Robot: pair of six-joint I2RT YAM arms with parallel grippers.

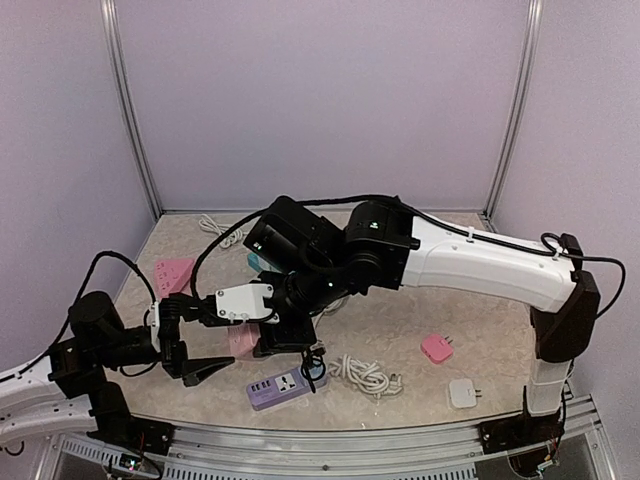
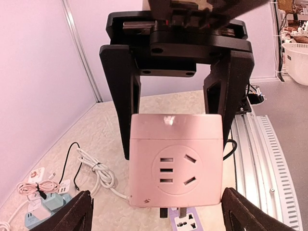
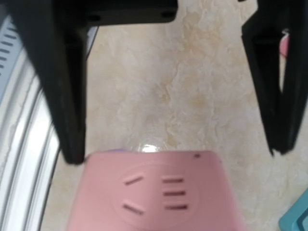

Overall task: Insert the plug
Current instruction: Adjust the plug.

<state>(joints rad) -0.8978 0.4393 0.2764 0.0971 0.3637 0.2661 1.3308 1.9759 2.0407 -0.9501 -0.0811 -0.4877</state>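
Note:
A pink cube plug [image 1: 243, 343] with socket faces hangs in the air, its prongs pointing down. My right gripper [image 1: 262, 338] is shut on its upper sides; in the left wrist view its black fingers [image 2: 120, 120] flank the cube [image 2: 175, 163]. The prongs hover high above a purple power strip [image 1: 285, 388], whose end shows under the cube [image 2: 190, 222]. In the right wrist view the cube [image 3: 154, 192] is blurred at the fingertips of the right gripper [image 3: 175, 154]. My left gripper [image 1: 212, 340] is open and empty, facing the cube, with fingertips [image 2: 72, 211] wide apart.
A coiled white cable [image 1: 365, 375] lies right of the strip. A small pink adapter [image 1: 437, 348] and a white one [image 1: 462, 392] sit at the right. A pink strip [image 1: 175, 272], a teal box [image 1: 262, 262] and another cable [image 1: 215, 228] are at the back. A metal rail [image 1: 350, 440] runs along the front.

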